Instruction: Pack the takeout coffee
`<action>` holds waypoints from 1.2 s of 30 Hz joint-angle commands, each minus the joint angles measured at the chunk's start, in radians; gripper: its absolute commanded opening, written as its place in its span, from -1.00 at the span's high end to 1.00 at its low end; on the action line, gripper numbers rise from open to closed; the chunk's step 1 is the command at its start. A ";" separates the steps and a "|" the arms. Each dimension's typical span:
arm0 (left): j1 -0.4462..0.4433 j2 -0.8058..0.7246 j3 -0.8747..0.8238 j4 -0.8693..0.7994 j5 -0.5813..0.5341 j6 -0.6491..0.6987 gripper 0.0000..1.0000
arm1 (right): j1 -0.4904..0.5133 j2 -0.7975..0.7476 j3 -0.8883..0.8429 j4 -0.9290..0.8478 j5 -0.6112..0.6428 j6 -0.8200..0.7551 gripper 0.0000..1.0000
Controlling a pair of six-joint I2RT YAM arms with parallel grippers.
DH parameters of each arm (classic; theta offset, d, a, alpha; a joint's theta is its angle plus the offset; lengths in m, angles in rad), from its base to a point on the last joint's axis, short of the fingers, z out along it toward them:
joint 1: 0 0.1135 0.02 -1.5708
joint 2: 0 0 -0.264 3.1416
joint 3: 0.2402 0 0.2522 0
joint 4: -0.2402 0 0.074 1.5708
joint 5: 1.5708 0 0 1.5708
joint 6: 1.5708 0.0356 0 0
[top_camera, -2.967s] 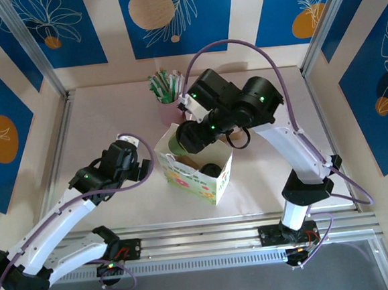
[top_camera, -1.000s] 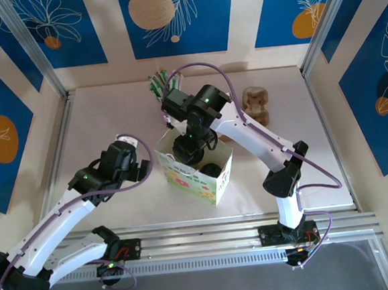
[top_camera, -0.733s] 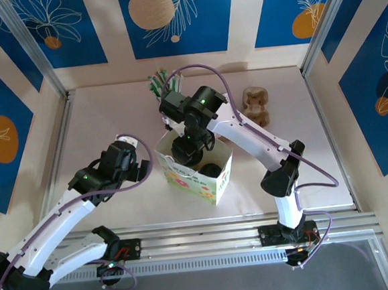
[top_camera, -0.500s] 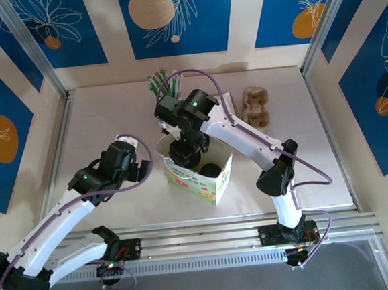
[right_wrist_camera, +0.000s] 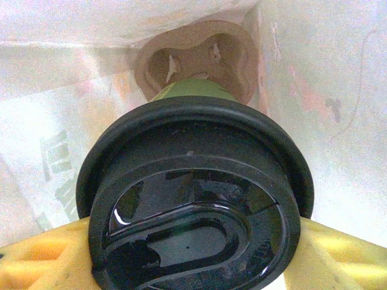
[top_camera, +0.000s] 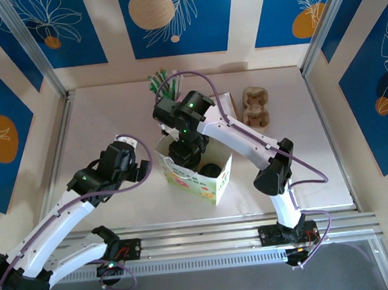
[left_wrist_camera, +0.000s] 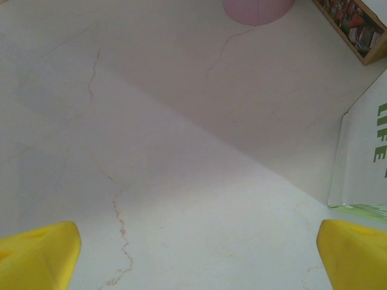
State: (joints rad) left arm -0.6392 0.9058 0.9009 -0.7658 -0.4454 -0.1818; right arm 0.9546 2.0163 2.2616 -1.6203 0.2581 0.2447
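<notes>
The takeout coffee's black lid [right_wrist_camera: 193, 199] fills the right wrist view, its green body [right_wrist_camera: 190, 87] reaching down below it. My right gripper [right_wrist_camera: 193, 257] is shut on the cup just under the lid, one yellow finger [right_wrist_camera: 42, 254] on each side. The cup hangs inside the white paper bag [top_camera: 204, 183]; a brown cardboard holder [right_wrist_camera: 193, 51] lies on the bag's floor beneath it. From above, my right gripper [top_camera: 184, 151] points down into the bag's mouth. My left gripper [top_camera: 144, 169] hovers open left of the bag, its fingertips [left_wrist_camera: 36, 257] wide apart over bare table.
A dark round thing [top_camera: 211, 170] sits in the bag beside the cup. The pink cup of sticks [top_camera: 163, 87] stands behind the bag, and a brown cup carrier [top_camera: 256, 106] at the back right. The bag's side wall [left_wrist_camera: 366, 157] is close on the left gripper's right.
The right arm has swung the cup from tilted over the bag's rim to upright and lowered it into the bag, shifting slightly left. The left arm has not moved.
</notes>
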 commanded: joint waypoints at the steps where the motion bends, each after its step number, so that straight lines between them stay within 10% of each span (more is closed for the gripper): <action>1: 0.012 -0.014 -0.011 0.005 0.011 0.005 -1.00 | 0.006 0.024 -0.011 -0.154 -0.005 -0.005 -0.30; 36: 0.014 -0.021 -0.014 0.003 0.011 0.005 -0.99 | 0.021 0.050 -0.071 -0.153 0.001 0.001 -0.30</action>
State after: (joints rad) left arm -0.6369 0.8978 0.8963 -0.7658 -0.4454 -0.1818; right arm 0.9688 2.0583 2.2024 -1.6173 0.2615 0.2451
